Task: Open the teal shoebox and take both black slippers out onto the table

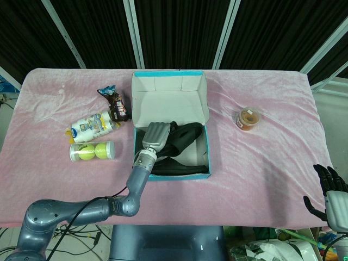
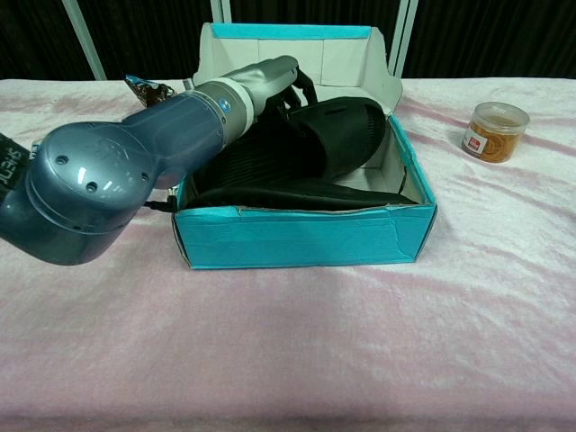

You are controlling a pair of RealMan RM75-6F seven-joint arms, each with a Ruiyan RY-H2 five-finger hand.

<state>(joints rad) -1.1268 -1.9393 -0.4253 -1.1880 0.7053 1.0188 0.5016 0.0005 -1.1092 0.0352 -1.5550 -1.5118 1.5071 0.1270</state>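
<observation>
The teal shoebox [image 1: 179, 176] [image 2: 297, 236] stands open mid-table with its lid [image 1: 169, 98] leaning back. Two black slippers are inside. One slipper [image 1: 187, 133] [image 2: 337, 126] is tilted up against the back; the other [image 1: 182, 166] [image 2: 270, 184] lies on its side along the front wall. My left hand [image 1: 154, 136] [image 2: 261, 79] reaches into the box's left side, and its fingers curl over the raised slipper's edge. My right hand [image 1: 331, 190] hangs off the table's front right corner with fingers spread and nothing in it.
An orange-filled jar [image 1: 248, 118] [image 2: 494, 130] stands right of the box. Left of the box lie a tennis-ball tube [image 1: 91, 151], a white packet [image 1: 93, 124] and a dark snack wrapper [image 1: 116, 103]. My left forearm [image 2: 108, 180] blocks the box's left side in the chest view.
</observation>
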